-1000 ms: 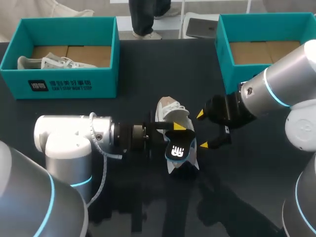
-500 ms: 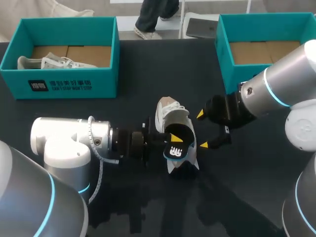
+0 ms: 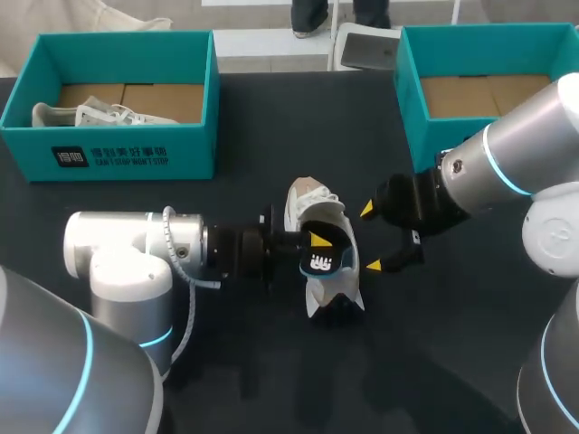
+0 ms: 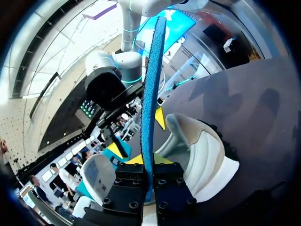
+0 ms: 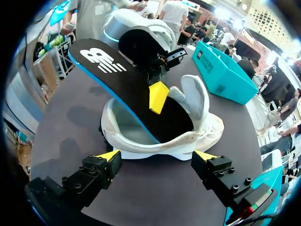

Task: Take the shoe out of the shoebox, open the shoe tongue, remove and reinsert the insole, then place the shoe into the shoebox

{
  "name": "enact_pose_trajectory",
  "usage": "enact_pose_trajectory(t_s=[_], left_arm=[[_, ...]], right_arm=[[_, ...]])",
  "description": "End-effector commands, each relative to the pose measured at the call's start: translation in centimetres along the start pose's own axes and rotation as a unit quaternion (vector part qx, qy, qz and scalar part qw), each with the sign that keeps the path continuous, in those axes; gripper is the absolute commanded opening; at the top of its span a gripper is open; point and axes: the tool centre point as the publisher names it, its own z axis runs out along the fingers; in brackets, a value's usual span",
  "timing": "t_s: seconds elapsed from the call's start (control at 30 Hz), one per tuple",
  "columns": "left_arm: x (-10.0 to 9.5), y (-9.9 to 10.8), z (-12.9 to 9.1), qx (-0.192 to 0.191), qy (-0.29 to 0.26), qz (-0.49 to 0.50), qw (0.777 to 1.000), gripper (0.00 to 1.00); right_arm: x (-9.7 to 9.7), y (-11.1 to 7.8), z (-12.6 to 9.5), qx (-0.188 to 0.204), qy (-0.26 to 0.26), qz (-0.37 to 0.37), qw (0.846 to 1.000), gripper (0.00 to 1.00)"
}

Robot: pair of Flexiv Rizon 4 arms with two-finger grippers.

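A white shoe (image 3: 318, 220) lies on the dark table's middle, also seen in the right wrist view (image 5: 141, 141) and left wrist view (image 4: 202, 155). Its insole (image 3: 322, 262), black on top and blue beneath, sticks up out of the heel opening while its front end stays inside the shoe. My left gripper (image 3: 315, 244) is shut on the insole, whose blue edge (image 4: 151, 94) runs up between the fingers of that gripper (image 4: 149, 165). My right gripper (image 3: 369, 238) stands open just right of the shoe. Its own tips (image 5: 157, 155) face the shoe's right side without touching it.
A teal shoebox (image 3: 122, 158) at the back left holds another white shoe (image 3: 99, 115). A second teal shoebox (image 3: 409, 99) at the back right shows only its cardboard floor. Bare dark table lies in front of the shoe.
My left gripper has shut on the insole and shifted it slightly down. The shoe and my right arm have stayed put.
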Motion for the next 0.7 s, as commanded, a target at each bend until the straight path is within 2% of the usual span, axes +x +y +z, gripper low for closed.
enact_pose_trajectory(t_s=[0.03, 0.07, 0.1, 0.2, 0.33, 0.43, 0.63, 0.7], left_arm=[[0.0, 0.2, 0.0, -0.005, -0.006, 0.000, 1.000, 0.00], [-0.1, 0.0, -0.2, -0.006, -0.007, 0.000, 1.000, 0.00], [-0.2, -0.2, -0.3, -0.006, -0.009, 0.000, 1.000, 0.20], [-0.5, -1.0, -0.5, -0.003, -0.010, 0.004, 1.000, 0.14], [-0.8, -1.8, -0.6, 0.001, -0.011, 0.011, 1.000, 0.19], [-0.7, -2.3, -0.7, 0.003, -0.011, 0.012, 1.000, 0.19], [-0.4, -3.8, -0.9, 0.009, -0.011, 0.018, 1.000, 0.18], [-0.1, -4.1, -0.9, 0.006, -0.008, 0.023, 1.000, 0.12]], right_arm=[[0.1, 0.1, 0.0, 0.001, -0.001, 0.000, 1.000, 1.00], [0.1, 0.1, 0.0, 0.001, -0.001, 0.000, 1.000, 1.00], [0.1, 0.1, 0.0, 0.001, -0.001, 0.000, 1.000, 1.00], [0.1, 0.1, 0.0, 0.001, -0.001, 0.000, 1.000, 1.00], [0.1, 0.1, 0.0, 0.001, -0.001, 0.000, 1.000, 1.00], [0.1, 0.1, 0.0, 0.001, -0.001, 0.000, 1.000, 1.00], [0.1, 0.1, 0.0, 0.001, -0.001, 0.000, 1.000, 1.00], [0.1, 0.1, 0.0, 0.001, -0.001, 0.000, 1.000, 1.00]])
